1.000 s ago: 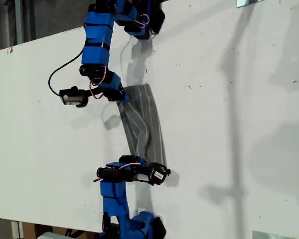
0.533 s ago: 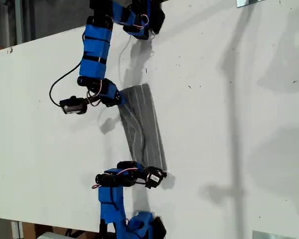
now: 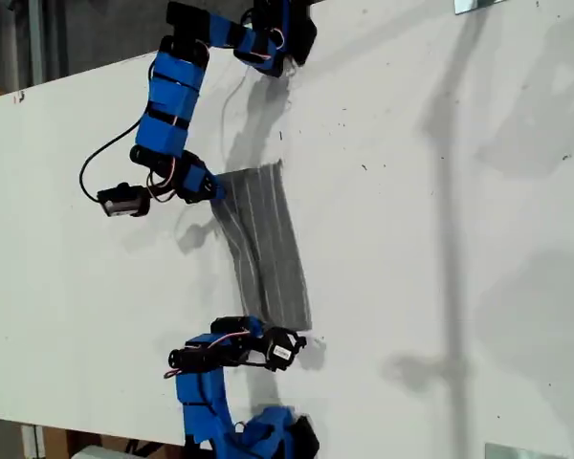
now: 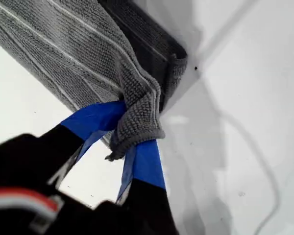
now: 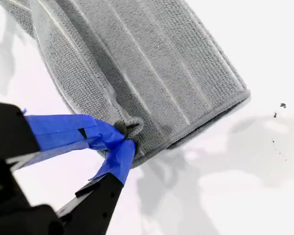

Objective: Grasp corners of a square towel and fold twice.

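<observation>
Furthest toward the exterior view's left is my first gripper (image 3: 213,188), reaching down from the arm based at that view's top. It is clenched on a corner of the towel (image 3: 263,249). In the first wrist view the blue jaws pinch a bunched wad of grey striped cloth, with a second layer visible beneath, so this corner looks lifted a little off the white table (image 3: 440,239).

To its right the towel lies as a narrow doubled band, so I judge the first fold done. Its long axis and its white stripes run from the exterior view's top toward its bottom, leaning slightly to the right lower down.

At the band's lower end is my second gripper (image 3: 292,337), on the arm rising from the exterior view's bottom. It too is clamped on cloth: the second wrist view shows the jaw tips closed on the hemmed corner, with the short end running away from them.

Further right the table is bare apart from a few dark specks and long shadows.

Each gripper holds one end of the band, so the second fold turns on that long axis. One long side has to travel across it to meet the other. The first gripper's corner, already raised, seems the readier to carry
</observation>
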